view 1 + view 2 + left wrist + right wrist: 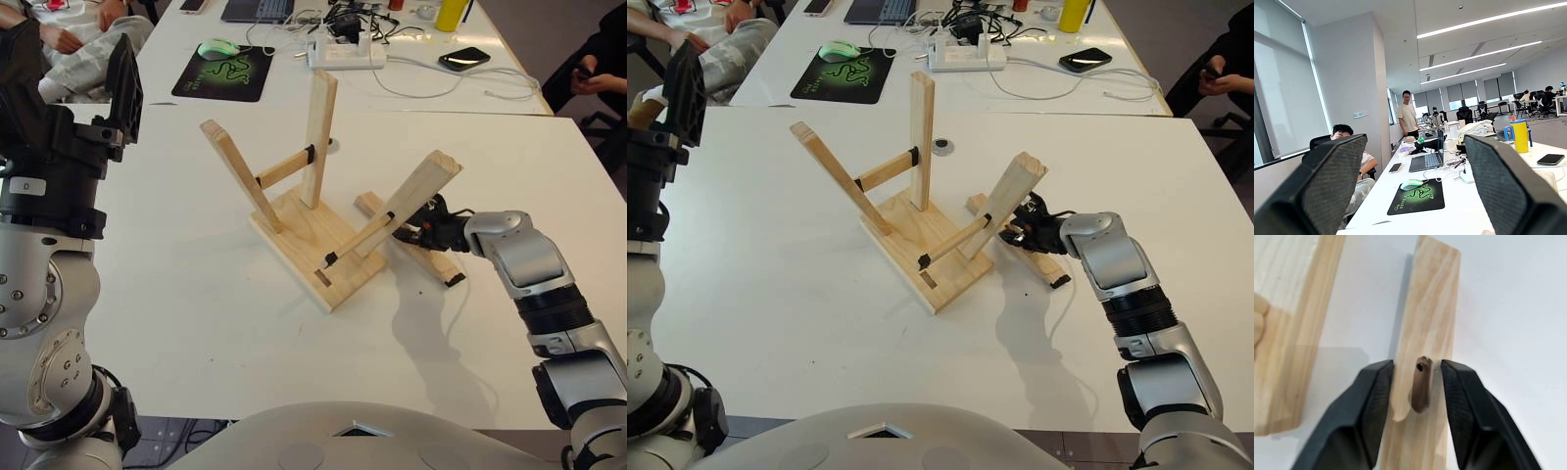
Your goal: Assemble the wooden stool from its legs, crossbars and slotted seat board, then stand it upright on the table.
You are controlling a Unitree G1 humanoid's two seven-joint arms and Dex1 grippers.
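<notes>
Pine, likely light, stiff, unslippery: right gripper [1417,367] pinches loose leg [1432,298] across its width, right of seat board [343,279], a sound hold; left gripper [1415,147] gapes wide.

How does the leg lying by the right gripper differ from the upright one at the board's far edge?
The loose leg lies flat on the table beside the seat board; the upright leg stands on it. The upright leg carries a crossbar; the loose leg has none. Both are pale wood.
</notes>
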